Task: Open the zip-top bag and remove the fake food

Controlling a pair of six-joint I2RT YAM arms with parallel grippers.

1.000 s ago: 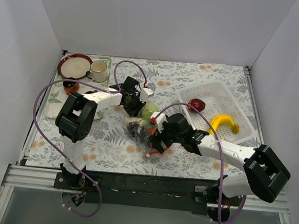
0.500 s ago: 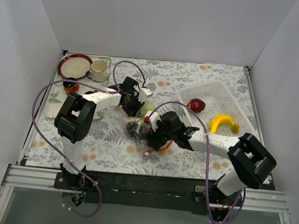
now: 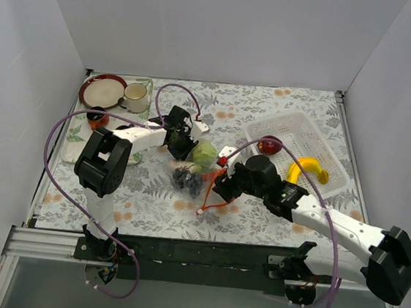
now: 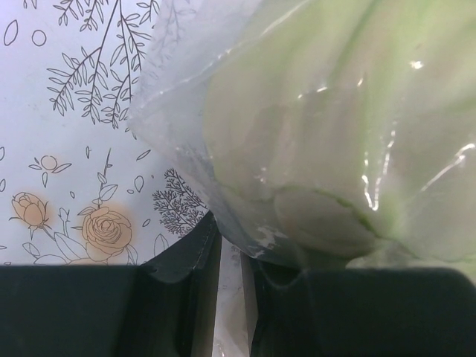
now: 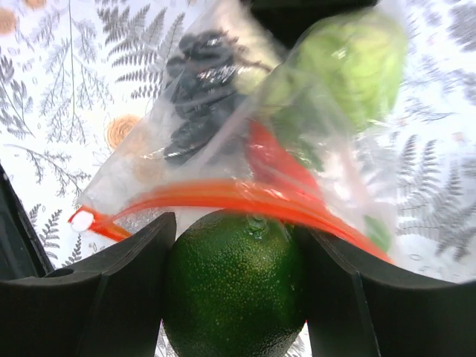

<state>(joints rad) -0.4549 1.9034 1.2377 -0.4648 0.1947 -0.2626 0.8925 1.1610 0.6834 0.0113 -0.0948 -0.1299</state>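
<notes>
The zip-top bag (image 3: 192, 173) lies mid-table, its orange-red zip strip (image 5: 223, 195) open and trailing toward me. Inside it I see dark grapes (image 5: 197, 89), a pale green cabbage (image 5: 349, 63) and a red piece (image 5: 279, 160). My right gripper (image 5: 234, 275) is shut on a dark green round fruit (image 5: 234, 297), held just outside the bag's mouth. My left gripper (image 4: 230, 282) is shut on the bag's clear plastic edge (image 4: 232, 297) beside the cabbage (image 4: 327, 134). From above, the left gripper (image 3: 184, 146) sits at the bag's far end and the right gripper (image 3: 222, 187) at its near end.
A white perforated basket (image 3: 290, 122) at the right holds a red apple (image 3: 269, 144) and a yellow banana (image 3: 305, 167). A red-rimmed plate (image 3: 102, 89), a cup (image 3: 134, 96) and a small red bowl (image 3: 97, 119) stand at the far left.
My right arm has swung out to the right and its gripper has risen higher above the bag's mouth, with the zip strip trailing after it. The left arm has not moved.
</notes>
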